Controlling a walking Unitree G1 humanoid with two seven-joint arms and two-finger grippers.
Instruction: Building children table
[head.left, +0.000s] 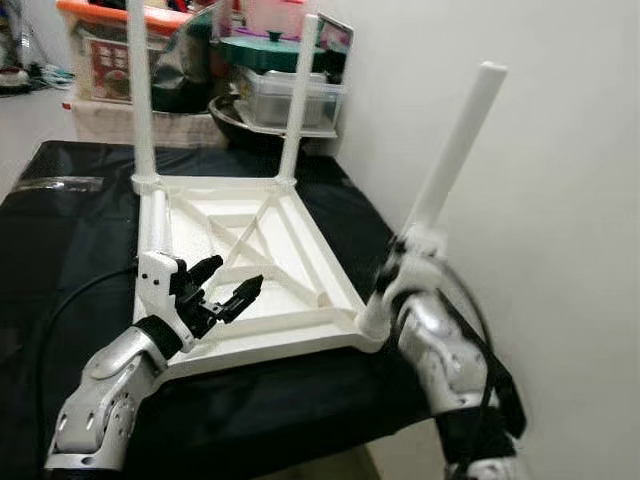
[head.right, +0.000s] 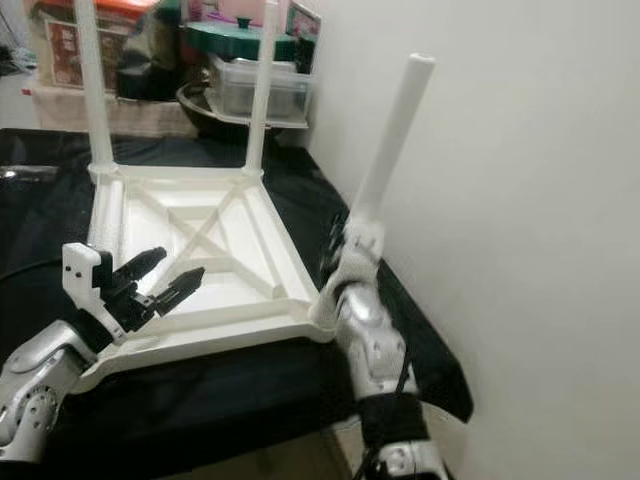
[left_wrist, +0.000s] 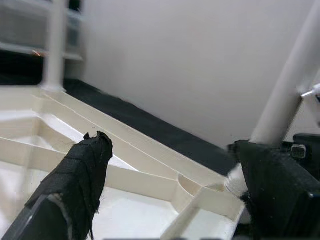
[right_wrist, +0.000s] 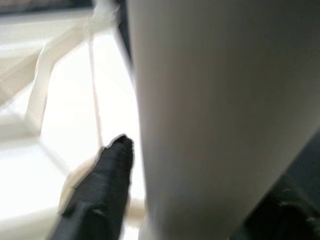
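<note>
The upturned white table top (head.left: 265, 270) was laid on the black-covered worktop (head.left: 60, 250), two legs upright at its far corners. The right claw (right_wrist: 200, 165) was pinched around the tilted leg (head.left: 455, 150) at the near right corner; the right wrist view showed the fingers flanking it. The left claw (head.left: 228, 285) was held spread over the near left part.

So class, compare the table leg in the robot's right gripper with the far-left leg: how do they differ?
The held leg tilts toward the wall; the far-left leg stands upright. The right gripper clasps the held leg at the near right corner; the far-left leg stands free in its far corner socket. Both are plain white round posts.
</note>
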